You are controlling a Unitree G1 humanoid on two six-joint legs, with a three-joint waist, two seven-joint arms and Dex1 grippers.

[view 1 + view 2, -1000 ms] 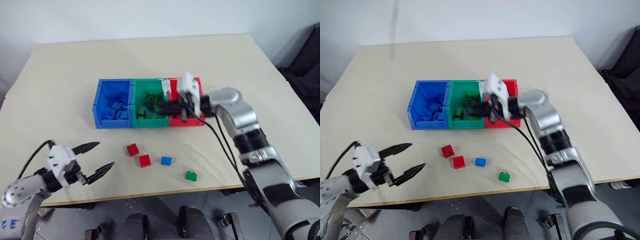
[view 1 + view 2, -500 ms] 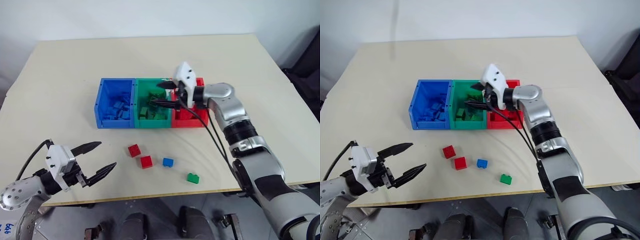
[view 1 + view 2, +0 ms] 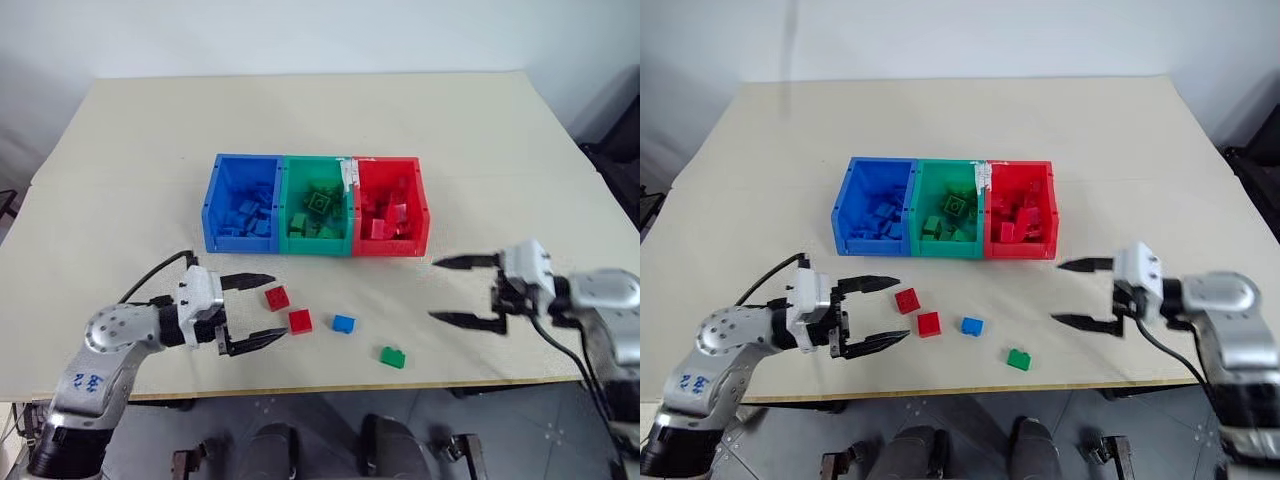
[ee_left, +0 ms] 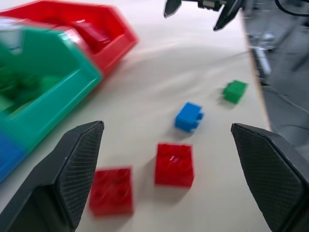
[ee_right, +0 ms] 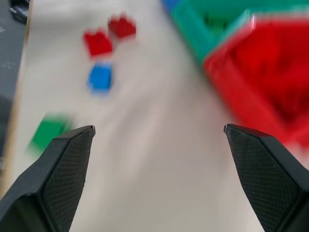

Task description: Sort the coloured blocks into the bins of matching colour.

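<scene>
Blocks wait on our worktop (image 3: 120, 150): our left hand (image 3: 251, 311) is wide by the red blocks (image 3: 288, 309), our right hand (image 3: 466, 291) wide and empty.

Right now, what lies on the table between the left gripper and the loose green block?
In the left eye view, between the left gripper and the green block lie two red blocks and a blue block.

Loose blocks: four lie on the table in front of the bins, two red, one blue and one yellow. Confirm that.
Not quite. The left eye view shows two red blocks, one blue block and a green block, not a yellow one, on the table in front of the bins.
</scene>
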